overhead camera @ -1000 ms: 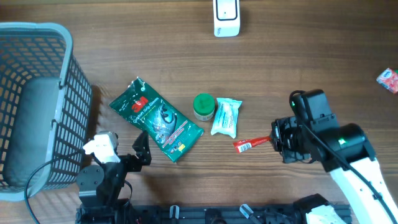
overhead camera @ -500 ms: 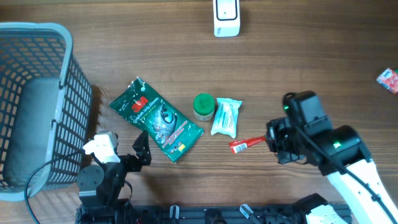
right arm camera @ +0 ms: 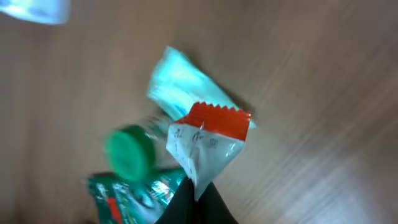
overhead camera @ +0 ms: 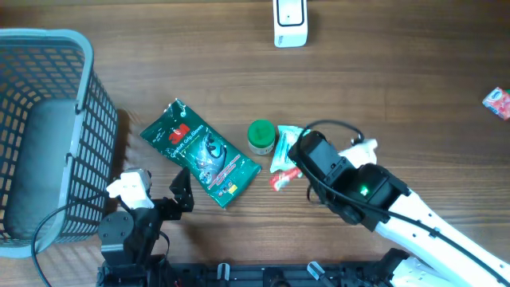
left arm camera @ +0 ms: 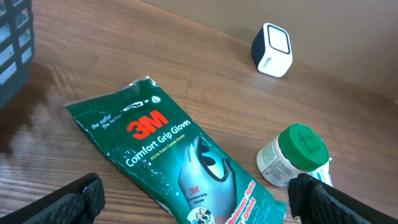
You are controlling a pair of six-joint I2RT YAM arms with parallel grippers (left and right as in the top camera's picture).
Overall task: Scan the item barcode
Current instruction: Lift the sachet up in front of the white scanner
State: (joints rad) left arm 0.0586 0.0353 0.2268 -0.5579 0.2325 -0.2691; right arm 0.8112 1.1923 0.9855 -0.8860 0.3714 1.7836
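**Overhead:** The right gripper [overhead camera: 291, 175], clamped on a small red-and-white sachet [overhead camera: 280, 180], hangs over the table well short of the scanner [overhead camera: 289, 24], which stands at the far edge. A pale wipes packet [overhead camera: 288, 149] and a green-lidded jar [overhead camera: 260, 137] lie between sachet and scanner, both just beside the sachet. A green glove packet [overhead camera: 199, 151] lies on the near left of the scanner, and a basket [overhead camera: 80, 104] sits farther left again. The left gripper [overhead camera: 182, 191] sits at the near edge, far from the scanner, its jaws wide and empty.

**Left wrist:** The two fingers stand spread at either side of the frame with nothing between them. The glove packet and jar lie in front, and the scanner stands beyond them at the back of the table.

**Right wrist:** The view is blurred. The sachet is pinched by its lower tip, red band uppermost, with fine print on its white face. No barcode can be made out.

The step in hand appears to be carrying the sachet to the scanner. Doing it well likely means lifting clear of the jar and wipes packet, then presenting the printed face square to the scanner's window and holding it steady. With so slight a pinch on a limp corner the sachet may swing or fold, so a slow approach would help. If the code sits on the hidden side, a turn of the wrist would be needed.
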